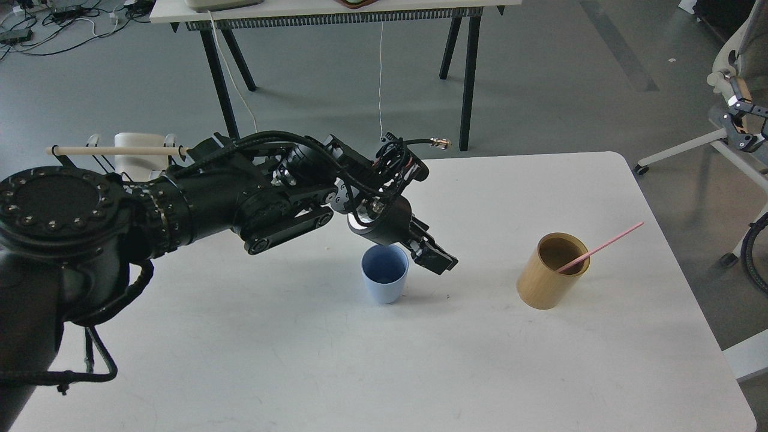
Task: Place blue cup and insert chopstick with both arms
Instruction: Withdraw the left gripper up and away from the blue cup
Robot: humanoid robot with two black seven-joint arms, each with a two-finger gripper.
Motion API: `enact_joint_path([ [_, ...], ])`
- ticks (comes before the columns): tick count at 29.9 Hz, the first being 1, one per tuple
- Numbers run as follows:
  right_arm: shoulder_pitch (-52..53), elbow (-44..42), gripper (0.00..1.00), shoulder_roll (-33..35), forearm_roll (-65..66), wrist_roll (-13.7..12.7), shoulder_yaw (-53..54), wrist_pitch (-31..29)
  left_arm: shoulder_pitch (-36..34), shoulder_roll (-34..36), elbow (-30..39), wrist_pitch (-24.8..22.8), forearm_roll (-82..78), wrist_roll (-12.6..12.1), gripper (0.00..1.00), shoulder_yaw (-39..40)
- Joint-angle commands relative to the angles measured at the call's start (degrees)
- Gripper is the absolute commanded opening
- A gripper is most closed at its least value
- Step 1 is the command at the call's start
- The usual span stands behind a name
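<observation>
The small pale blue plastic cup [384, 274] stands upright on the white table [300, 360]; the left arm's black tool [423, 249] sits beside its rim — whether spread or gripping, unclear. A thin pink chopstick [600, 247] leans in the tan wooden cylinder [552, 271] — well apart.

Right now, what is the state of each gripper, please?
Left gripper: just above the blue cup, not holding it; open or shut cannot be told.
Right gripper: not in view.
</observation>
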State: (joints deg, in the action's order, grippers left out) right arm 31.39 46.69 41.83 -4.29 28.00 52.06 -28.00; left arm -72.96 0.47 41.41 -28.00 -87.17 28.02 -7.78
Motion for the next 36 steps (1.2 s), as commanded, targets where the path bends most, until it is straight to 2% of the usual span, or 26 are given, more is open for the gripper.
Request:
enact_joint_path([
  [1, -0.01, 1.12, 1.0, -0.96, -4.58, 0.0, 0.06, 0.0, 2.64, 4.09, 0.6, 0.0, 4.19, -0.02, 0.95, 6.18],
  [6, -0.01, 6.13, 1.0, -0.52, -4.68, 0.0, -0.46, 0.0, 9.3, 11.21, 3.85, 0.0, 10.95, -0.02, 0.95, 20.84],
  [11, 0.42, 7.37, 1.0, 0.36, -2.93, 0.0, -1.78, 0.0, 18.71, 12.98, 5.52, 0.0, 17.28, -0.02, 0.96, 37.45],
  [14, 1.21, 7.63, 1.0, 1.85, 3.91, 0.0, -2.49, 0.0, 23.81, 13.59, 8.59, 0.0, 19.57, -0.02, 0.96, 45.89],
  [20, 3.68, 10.35, 1.0, 7.2, 26.84, 0.0, -2.4, 0.0, 31.2, 15.79, 15.01, 0.0, 24.49, -0.02, 0.96, 59.44],
  [24, 4.29, 17.45, 1.0, 12.65, 42.05, 0.0, -2.4, 0.0, 33.49, 17.11, 16.33, 0.0, 27.93, -0.02, 0.96, 63.67],
  [31, 2.37, 34.33, 1.0, 21.97, 69.91, 0.0, -3.1, 0.0, 34.72, 20.27, 18.27, 0.0, 30.21, -0.02, 0.96, 64.2],
  [32, 1.32, 35.83, 1.0, 22.68, 73.16, 0.0, -3.19, 0.83, 34.98, 20.45, 18.27, 0.0, 30.21, -0.02, 0.96, 64.2],
  [36, -2.99, 38.21, 1.0, 24.09, 84.33, 0.0, -4.24, 12.41, 36.22, 20.54, 18.27, 0.0, 30.21, -0.02, 0.96, 64.29],
])
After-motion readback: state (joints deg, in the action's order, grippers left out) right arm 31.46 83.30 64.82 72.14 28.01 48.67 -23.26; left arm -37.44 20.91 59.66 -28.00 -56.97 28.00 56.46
